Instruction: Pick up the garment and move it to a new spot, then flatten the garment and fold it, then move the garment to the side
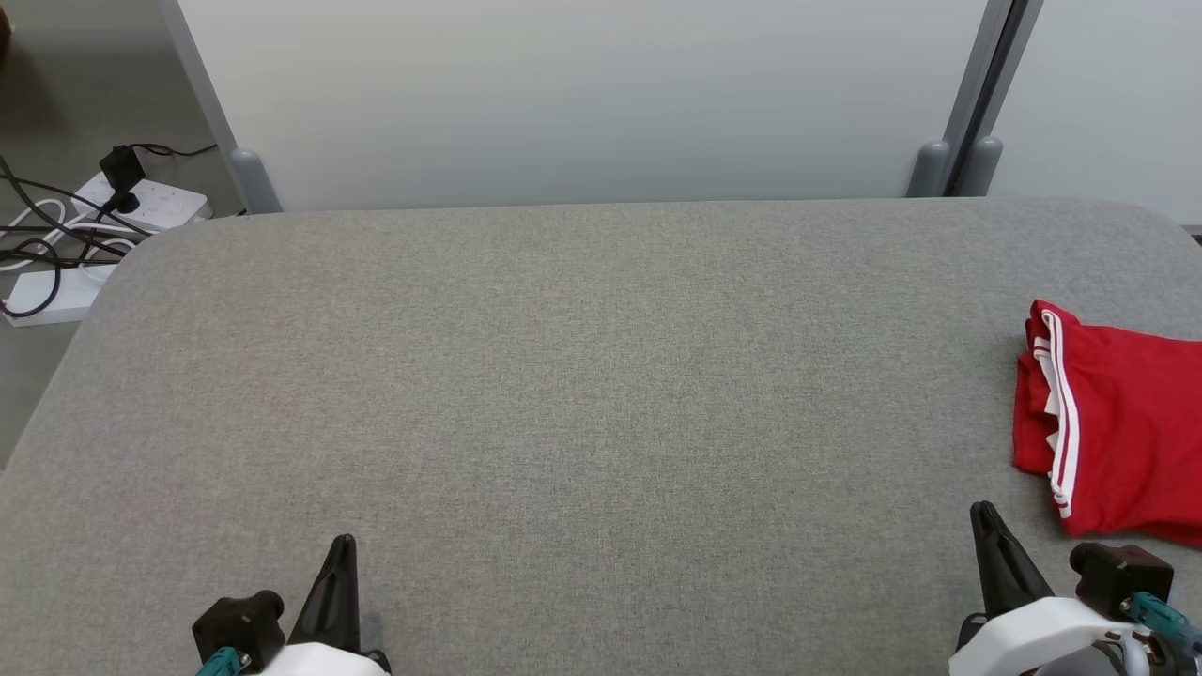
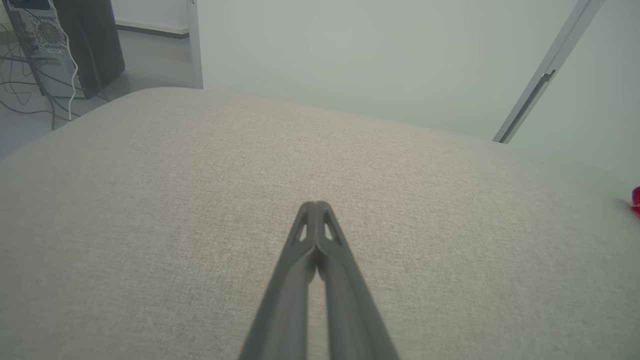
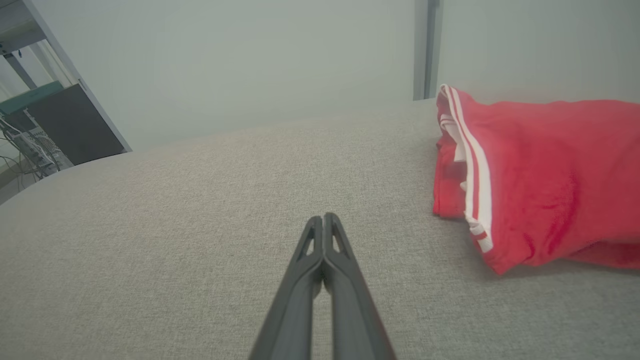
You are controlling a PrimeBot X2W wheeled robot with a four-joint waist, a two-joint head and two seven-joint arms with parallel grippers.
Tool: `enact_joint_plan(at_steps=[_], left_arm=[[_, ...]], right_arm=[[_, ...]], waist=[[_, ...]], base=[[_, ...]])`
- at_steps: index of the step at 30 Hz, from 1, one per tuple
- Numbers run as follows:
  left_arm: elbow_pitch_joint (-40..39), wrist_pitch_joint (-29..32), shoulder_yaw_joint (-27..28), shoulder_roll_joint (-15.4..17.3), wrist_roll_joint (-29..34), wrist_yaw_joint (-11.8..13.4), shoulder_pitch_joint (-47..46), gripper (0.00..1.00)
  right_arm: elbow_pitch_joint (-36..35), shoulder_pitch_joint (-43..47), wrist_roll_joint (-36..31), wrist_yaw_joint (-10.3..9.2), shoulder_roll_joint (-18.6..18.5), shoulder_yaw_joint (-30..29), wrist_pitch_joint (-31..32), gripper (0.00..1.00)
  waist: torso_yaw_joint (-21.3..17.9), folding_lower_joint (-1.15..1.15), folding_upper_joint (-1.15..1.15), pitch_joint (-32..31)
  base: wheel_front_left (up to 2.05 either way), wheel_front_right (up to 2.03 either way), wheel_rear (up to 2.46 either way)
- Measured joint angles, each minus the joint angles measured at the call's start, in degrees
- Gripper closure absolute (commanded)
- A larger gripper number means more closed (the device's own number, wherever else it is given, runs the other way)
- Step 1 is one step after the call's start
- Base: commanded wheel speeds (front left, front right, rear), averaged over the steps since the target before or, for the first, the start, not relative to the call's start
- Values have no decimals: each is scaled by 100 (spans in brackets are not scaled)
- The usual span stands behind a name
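The garment (image 1: 1117,422) is red with white stripes along one edge and lies folded at the right side of the grey table (image 1: 563,376), partly cut off by the head view's right edge. It also fills the right of the right wrist view as the garment (image 3: 545,175), and a red sliver of the garment (image 2: 636,200) shows at the left wrist view's right edge. My right gripper (image 1: 984,512) is shut and empty near the table's front, just left of the garment and apart from it; its tips (image 3: 322,218) meet. My left gripper (image 1: 344,545) is shut and empty at the front left, tips (image 2: 316,205) pressed together.
A pale partition wall (image 1: 582,94) with grey posts stands behind the table. Power strips and black cables (image 1: 84,225) lie on the floor at the far left. A computer tower (image 2: 45,45) stands beyond the table's left corner.
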Motion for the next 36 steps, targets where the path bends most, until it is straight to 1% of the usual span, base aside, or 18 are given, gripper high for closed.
enact_joint_plan(at_steps=[8,10,36], left_arm=[[-78,130,44,1,-583,-74,-4,100],[-85,136,52,0,-642,-74,-5,100],[-202,583,200,5,-2366,-186,-41,100]], right_arm=[[-53,1,571,0,29,-107,114,100],[-59,1,644,0,30,-121,154,100],[-353,1,2347,-1,62,-327,576,100]], waist=[[1,-1,0,9],[1,0,0,10],[4,-1,0,31]], base=[[0,0,0],[0,0,0],[0,0,0]])
